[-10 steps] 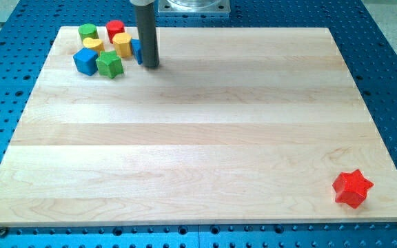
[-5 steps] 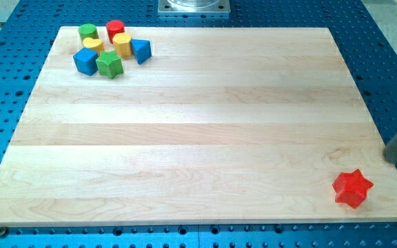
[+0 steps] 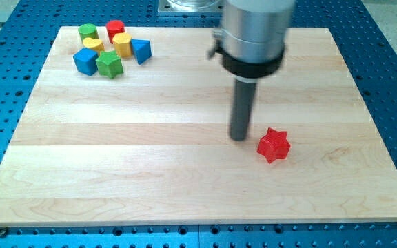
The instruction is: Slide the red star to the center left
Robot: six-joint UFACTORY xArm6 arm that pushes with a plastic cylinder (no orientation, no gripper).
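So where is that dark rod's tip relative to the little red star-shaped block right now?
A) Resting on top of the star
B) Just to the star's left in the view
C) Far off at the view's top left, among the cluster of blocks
B: my tip stands just to the view's left of the red star-shaped block, slightly above it.

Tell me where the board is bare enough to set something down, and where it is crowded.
Bare: the whole lower left, below the block cluster and left of my tip; also the view's right edge, beyond the red star. Crowded: the top-left corner, where seven blocks sit packed together.
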